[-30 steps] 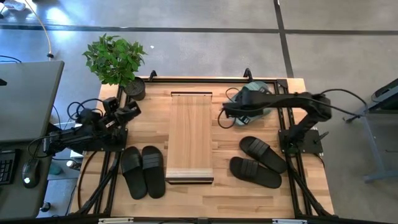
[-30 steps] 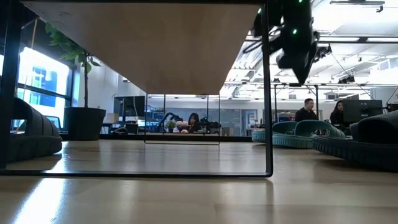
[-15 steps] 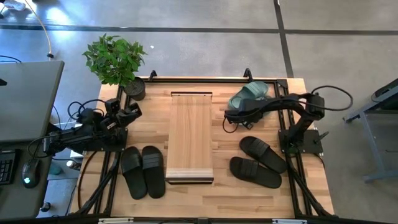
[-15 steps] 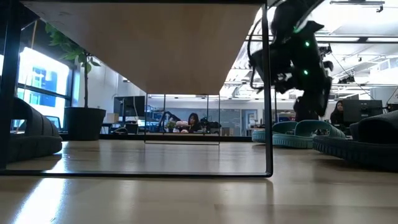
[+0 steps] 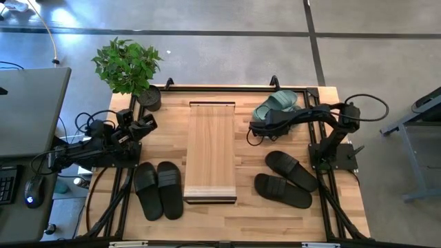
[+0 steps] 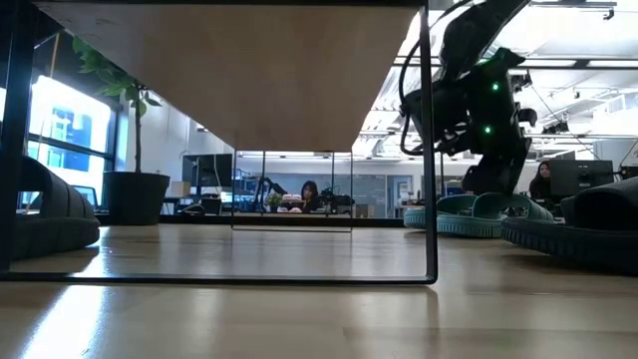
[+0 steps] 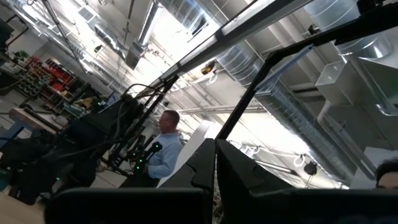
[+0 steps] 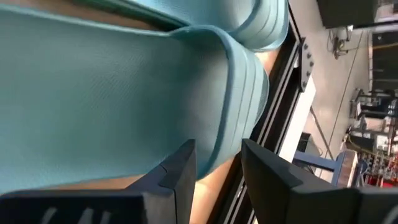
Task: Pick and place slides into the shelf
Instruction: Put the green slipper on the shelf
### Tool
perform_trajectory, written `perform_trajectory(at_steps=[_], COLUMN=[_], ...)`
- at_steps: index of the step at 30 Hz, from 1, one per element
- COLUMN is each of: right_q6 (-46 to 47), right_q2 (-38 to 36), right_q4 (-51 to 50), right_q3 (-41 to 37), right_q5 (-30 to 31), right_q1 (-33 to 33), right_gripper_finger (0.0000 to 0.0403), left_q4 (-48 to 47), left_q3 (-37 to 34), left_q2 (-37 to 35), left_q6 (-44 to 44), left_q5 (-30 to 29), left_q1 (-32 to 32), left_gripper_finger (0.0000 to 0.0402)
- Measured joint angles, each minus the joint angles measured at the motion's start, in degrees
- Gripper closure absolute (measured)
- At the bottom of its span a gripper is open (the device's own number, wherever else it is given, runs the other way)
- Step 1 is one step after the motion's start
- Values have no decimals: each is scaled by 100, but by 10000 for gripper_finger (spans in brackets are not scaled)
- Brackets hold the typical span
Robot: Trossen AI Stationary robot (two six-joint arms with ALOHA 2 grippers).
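1 second on, the right gripper (image 5: 256,128) has dropped from above the sage green slides (image 5: 277,105) to their near end, low over the table. Its fingers (image 8: 180,168) stand narrowly parted with the green strap right ahead, gripping nothing. The pair lies in the far right corner, right of the shelf (image 5: 211,149).

An open-plan lab: exposed ceiling ducts (image 7: 249,59), seated person (image 6: 310,196) at workstations.
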Motion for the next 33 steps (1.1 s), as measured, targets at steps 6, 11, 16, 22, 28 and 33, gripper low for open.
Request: perform_trajectory(at_steps=[6,11,16,22,28,33], right_q6=[-172,-370,-474,-731,-769,-863], right_q2=[0,0,0,0,0,0], right_q4=[225,391,584,827,914,913], right_q3=[-142,-144,-144,-144,-144,-144], right_q5=[-39,26,-1,-96,-102,-143], right_q1=[-393,-671,-884,-1077,-1183,-1193], right_gripper_finger=[285,285,285,293,347,396], left_q4=[1,2,2,2,2,2], left_q3=[0,0,0,0,0,0], left_q2=[0,0,0,0,0,0], left_q6=[0,-2,-2,-1,-1,0], left_q5=[0,0,-2,-2,-2,-4], left_q1=[0,0,0,0,0,0], left_gripper_finger=[396,396,396,396,396,396])
